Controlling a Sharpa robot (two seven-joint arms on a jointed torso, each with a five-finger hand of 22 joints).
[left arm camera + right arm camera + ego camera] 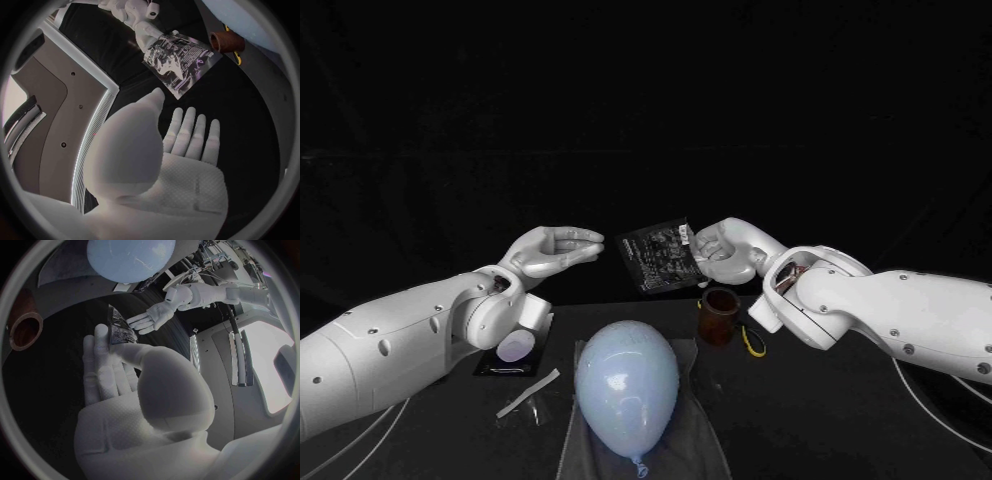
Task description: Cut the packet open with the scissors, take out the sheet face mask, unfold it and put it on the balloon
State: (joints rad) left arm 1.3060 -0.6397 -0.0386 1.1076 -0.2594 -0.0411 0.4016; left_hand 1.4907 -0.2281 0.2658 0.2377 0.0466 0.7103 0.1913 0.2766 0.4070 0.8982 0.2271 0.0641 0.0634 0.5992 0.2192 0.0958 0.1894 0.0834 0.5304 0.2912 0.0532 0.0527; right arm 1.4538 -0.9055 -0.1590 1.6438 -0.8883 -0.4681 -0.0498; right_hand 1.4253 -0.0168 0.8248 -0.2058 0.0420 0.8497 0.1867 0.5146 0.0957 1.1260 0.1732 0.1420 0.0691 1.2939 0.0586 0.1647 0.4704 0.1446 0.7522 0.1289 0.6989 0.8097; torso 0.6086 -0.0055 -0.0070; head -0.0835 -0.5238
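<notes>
My right hand (723,253) holds the dark printed packet (658,257) up above the table by its right edge. My left hand (557,248) hovers just left of the packet, holding nothing, its fingertips a small gap from the packet's upper corner. The left wrist view has the left hand (187,145) with palm and fingers spread, the packet (178,57) beyond it in the right hand (140,20). From the right wrist, the right hand (125,385) pinches the packet (119,330) edge-on, with the left hand (156,315) reaching towards it. The pale blue balloon (629,383) lies below on a grey mat (701,440).
A brown cup (718,315) stands right of the balloon, with the yellow-handled scissors (754,341) beside it. A thin pale strip (528,392) lies left of the balloon. Under my left wrist sits a black holder with a whitish disc (515,350).
</notes>
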